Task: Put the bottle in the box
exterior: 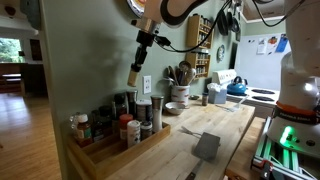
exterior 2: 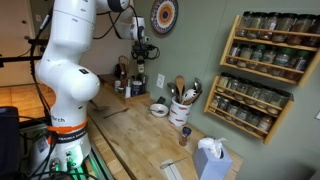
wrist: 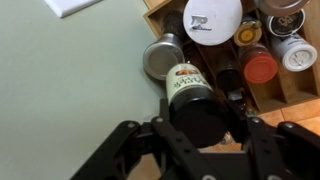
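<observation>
Fingers (wrist: pixel 250 135) are clamped round the dark top of the bottle (wrist: pixel 188 88), one on each side. It hangs from them in the air, clear above the box (exterior: pixel 125 148) and close to the green wall (wrist: pixel 70 90). The box sits on the counter (exterior: pixel 195 130) against that wall, and it's crowded with jars (exterior: pixel 125 118). Through the wrist camera I'm looking down past the bottle at a silver lid (wrist: pixel 160 58), a white lid (wrist: pixel 212 18) and a red lid (wrist: pixel 260 66). So I'd say I'm at the lowering step, and the trick is finding a gap. I reckon the dark space beside the silver lid is the likeliest slot, though I can't tell from here whether it's really free. I'd line the bottle's base over it first, keep it upright and stay off the wall. Then I'd come straight down slowly, watching that it doesn't knock a neighbour. I wouldn't let go until the base is down inside the low wooden sides; dropped from this height it'd likely topple onto the jars.
</observation>
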Robot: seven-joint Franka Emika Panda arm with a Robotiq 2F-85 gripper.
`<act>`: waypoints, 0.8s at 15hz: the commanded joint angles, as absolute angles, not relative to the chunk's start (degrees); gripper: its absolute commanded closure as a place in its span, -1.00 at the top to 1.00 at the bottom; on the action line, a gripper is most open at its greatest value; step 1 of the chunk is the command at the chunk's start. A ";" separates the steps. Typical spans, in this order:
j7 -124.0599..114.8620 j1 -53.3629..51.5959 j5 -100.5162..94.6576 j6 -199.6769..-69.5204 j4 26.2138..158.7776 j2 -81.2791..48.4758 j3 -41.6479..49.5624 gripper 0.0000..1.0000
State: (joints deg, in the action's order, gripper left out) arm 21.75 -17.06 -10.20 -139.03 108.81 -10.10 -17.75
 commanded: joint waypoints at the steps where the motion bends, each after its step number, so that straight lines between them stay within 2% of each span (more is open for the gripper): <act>1: 21.27 -17.32 -10.36 -138.27 107.98 -11.15 -17.80 -0.39; 12: 23.13 -17.19 -5.41 -138.99 105.28 -20.12 -20.21 -0.39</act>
